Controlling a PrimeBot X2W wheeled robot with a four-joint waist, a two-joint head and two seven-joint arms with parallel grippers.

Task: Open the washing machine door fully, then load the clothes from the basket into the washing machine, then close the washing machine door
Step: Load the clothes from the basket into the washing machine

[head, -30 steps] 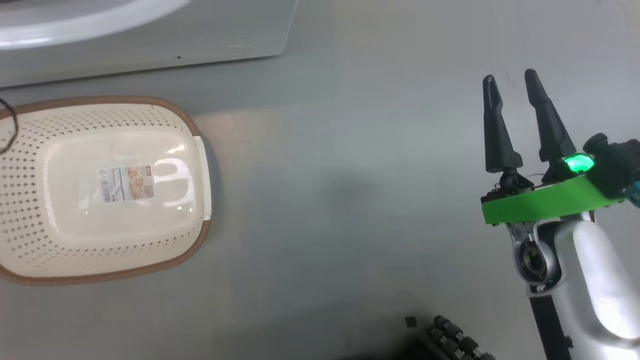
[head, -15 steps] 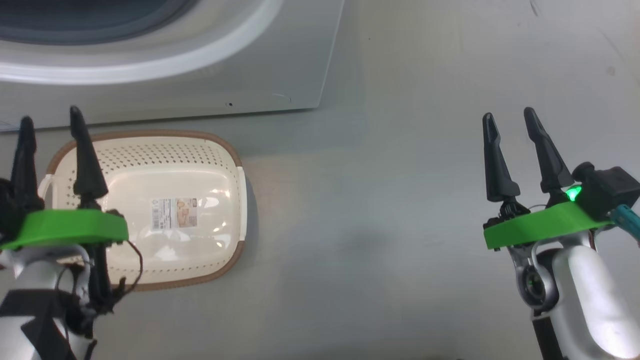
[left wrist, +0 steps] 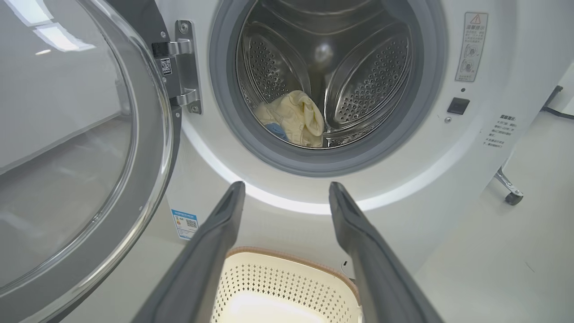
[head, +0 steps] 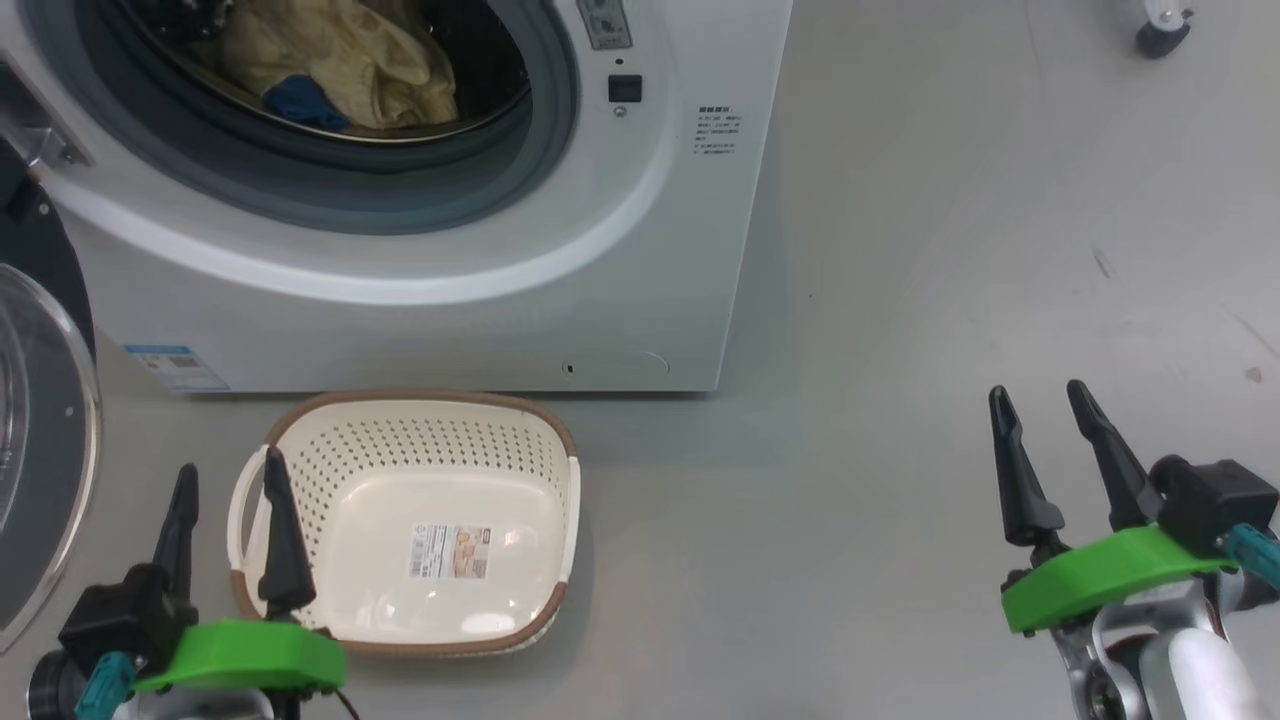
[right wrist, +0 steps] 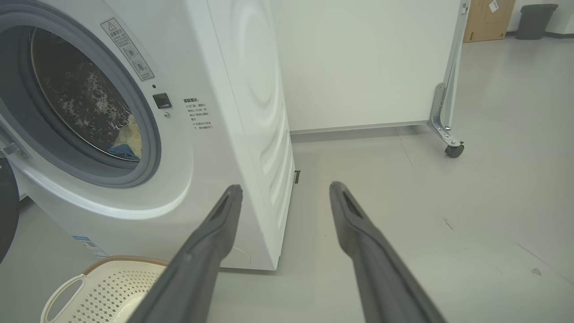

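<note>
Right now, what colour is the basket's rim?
Brown; the basket rim shows best in the head view.

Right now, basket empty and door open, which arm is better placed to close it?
Left. The washing machine door hangs open beside the left gripper; the right gripper is off to the other side.

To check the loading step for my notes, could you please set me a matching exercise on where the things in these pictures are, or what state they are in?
Things: 1 the clothes; 2 the basket; 3 the washing machine door; 4 the right gripper.
States: A swung wide to the left; B open, holding nothing; C inside the washing machine; D on the floor, no garment in it.
Pairs: 1-C; 2-D; 3-A; 4-B.
</note>
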